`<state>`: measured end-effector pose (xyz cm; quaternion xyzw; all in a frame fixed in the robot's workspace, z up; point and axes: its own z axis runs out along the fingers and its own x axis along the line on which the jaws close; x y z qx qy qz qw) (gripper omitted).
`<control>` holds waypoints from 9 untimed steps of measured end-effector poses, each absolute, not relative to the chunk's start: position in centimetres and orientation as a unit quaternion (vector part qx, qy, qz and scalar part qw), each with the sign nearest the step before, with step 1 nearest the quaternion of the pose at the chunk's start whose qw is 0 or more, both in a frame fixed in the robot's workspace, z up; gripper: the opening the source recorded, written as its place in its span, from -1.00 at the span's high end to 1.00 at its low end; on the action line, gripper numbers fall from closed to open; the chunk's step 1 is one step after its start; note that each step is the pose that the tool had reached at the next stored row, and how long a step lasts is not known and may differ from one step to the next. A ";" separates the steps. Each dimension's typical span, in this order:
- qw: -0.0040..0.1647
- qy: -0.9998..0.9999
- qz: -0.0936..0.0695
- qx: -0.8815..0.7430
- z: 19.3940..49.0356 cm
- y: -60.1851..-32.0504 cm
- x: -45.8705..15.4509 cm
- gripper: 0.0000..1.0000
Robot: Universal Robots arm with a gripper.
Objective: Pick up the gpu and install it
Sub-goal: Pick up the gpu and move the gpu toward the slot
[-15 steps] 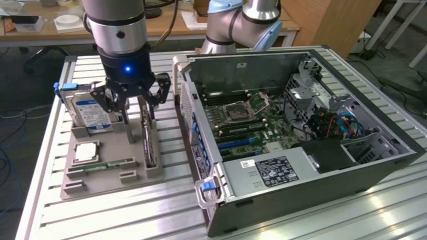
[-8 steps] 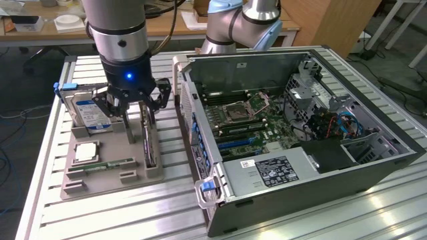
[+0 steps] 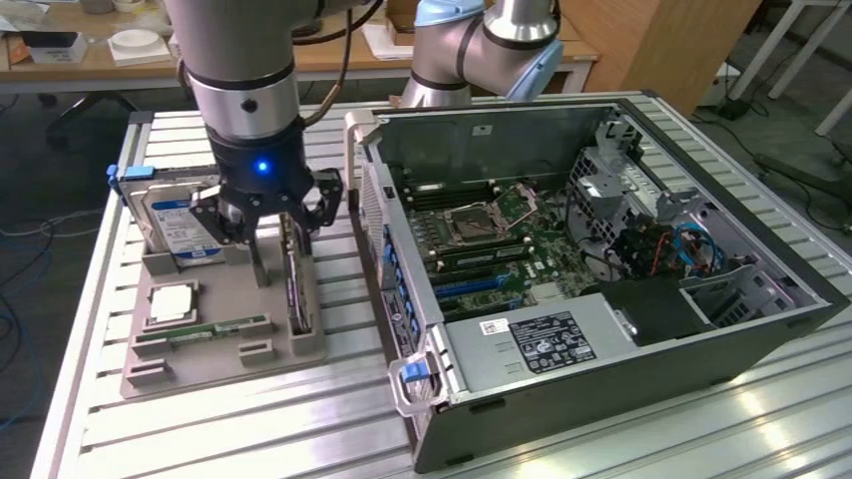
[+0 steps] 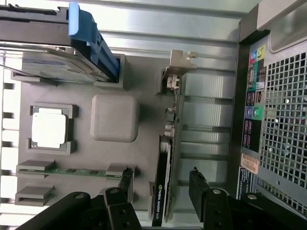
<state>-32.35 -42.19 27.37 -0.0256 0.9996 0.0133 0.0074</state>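
The gpu (image 3: 295, 289) stands on its long edge in a slot of the grey parts tray (image 3: 213, 359), beside the computer case. In the wrist view the gpu (image 4: 168, 143) shows as a thin dark card with a brownish board and a silver end bracket (image 4: 180, 64). My gripper (image 3: 273, 228) hangs just over the card's far end. It is open, and the gripper (image 4: 161, 188) has one black finger (image 4: 125, 184) on each side of the card, with a gap between each finger and the card. Nothing is held.
The tray also holds a blue-labelled hard drive (image 3: 180, 225), a square processor (image 3: 171, 302) and a green memory stick (image 3: 200, 329). The open computer case (image 3: 719, 329) lies at the exterior view's right, motherboard (image 3: 533, 235) exposed. A second arm (image 3: 486, 45) stands behind it.
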 end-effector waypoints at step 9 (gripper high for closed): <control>0.007 1.000 0.013 -0.026 25.9 -42.2 -32.3 -0.18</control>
